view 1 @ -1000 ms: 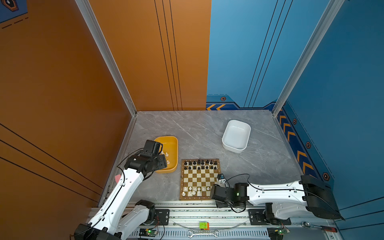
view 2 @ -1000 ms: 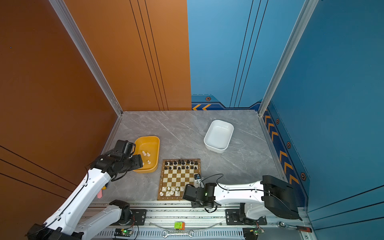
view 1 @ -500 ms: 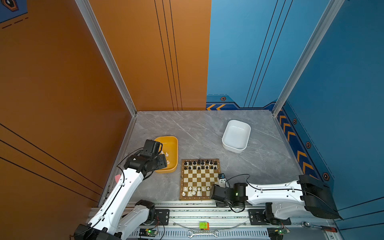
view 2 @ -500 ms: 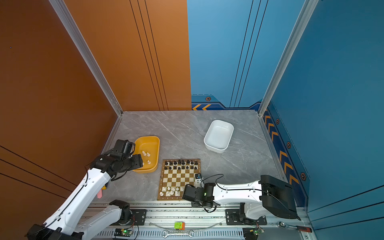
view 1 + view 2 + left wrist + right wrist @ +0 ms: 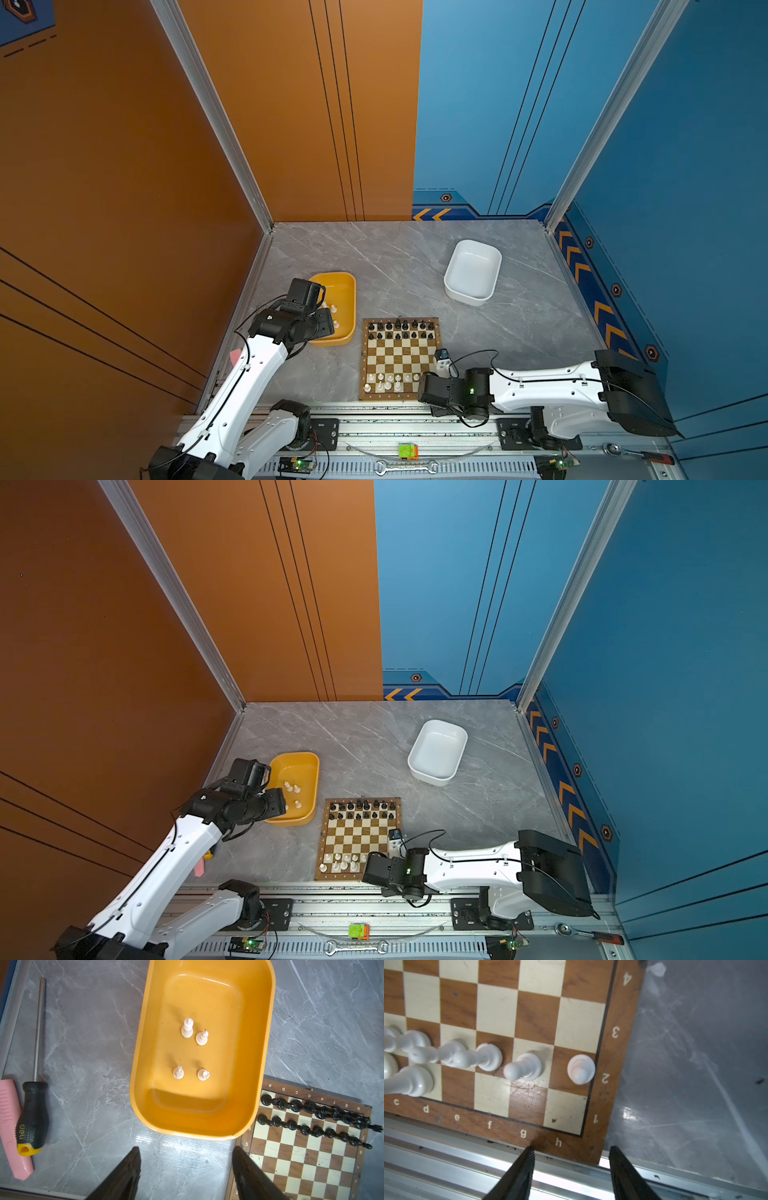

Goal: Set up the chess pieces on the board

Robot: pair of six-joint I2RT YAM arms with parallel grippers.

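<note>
**White back row half filled; four pieces left in the tub**

1. Right fingers [image 5: 517,1176]: set a moderate gap apart and holding nothing. They hang at the near right corner of the board [image 5: 395,361], at lower centre in both top views. This station is judged to keep them clear of the standing pawns and close to the bare squares.

2. White side: white pawns [image 5: 581,1069] line the second row out to the right rim. The nearest row carries pieces on its left half only. Its four right squares are bare.

3. Black pieces [image 5: 401,330]: two full rows along the far edge. That side looks complete.

4. Yellow tub [image 5: 257,1043]: on the worktop [image 5: 395,266], just beside the board's far left corner. Four white pieces [image 5: 187,1028] stand upright on its floor, apart from each other and from the walls. That spacing should let one be straddled without tipping a neighbour. Their number matches the bare squares.

5. Left fingers [image 5: 122,1176]: spread wide and empty, at the tub's near left rim, short of the pieces. The wide setting is judged to be preparation for a pick.

6. White tub [image 5: 471,270]: empty, at right of centre, well apart from the board.
</note>
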